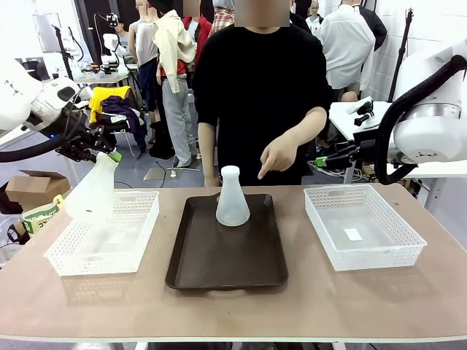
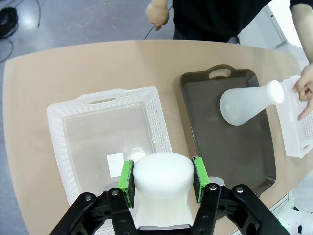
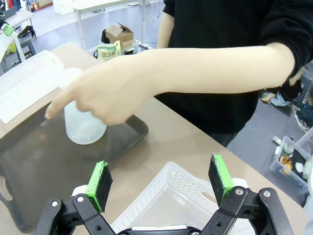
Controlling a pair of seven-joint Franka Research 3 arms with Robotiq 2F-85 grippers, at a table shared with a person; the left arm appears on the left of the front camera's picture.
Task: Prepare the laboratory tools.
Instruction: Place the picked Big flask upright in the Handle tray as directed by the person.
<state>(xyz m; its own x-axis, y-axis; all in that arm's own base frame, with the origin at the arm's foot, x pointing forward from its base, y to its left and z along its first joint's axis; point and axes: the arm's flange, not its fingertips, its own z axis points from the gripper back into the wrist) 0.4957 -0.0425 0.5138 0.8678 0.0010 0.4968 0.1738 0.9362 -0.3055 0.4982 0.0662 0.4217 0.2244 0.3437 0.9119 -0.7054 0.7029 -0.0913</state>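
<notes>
My left gripper (image 2: 163, 177) is shut on the neck of a frosted white flask (image 2: 161, 188), which hangs tilted above the left white basket (image 1: 139, 219); in the front view that flask (image 1: 93, 193) hangs at the far left under the left gripper (image 1: 109, 154). A second flask (image 1: 232, 197) stands upright on the dark brown tray (image 1: 226, 259) in the middle, also visible as the flask (image 2: 247, 102) and the flask (image 3: 83, 125). My right gripper (image 3: 161, 183) is open above the right basket (image 3: 171, 200), holding nothing. The person's hand (image 1: 279, 157) points down towards the tray.
The right white basket (image 1: 363, 227) holds only a small label. The person stands at the far edge behind the tray. A cardboard box (image 1: 33, 186) sits on the floor at the left. Bare tabletop runs along the near edge.
</notes>
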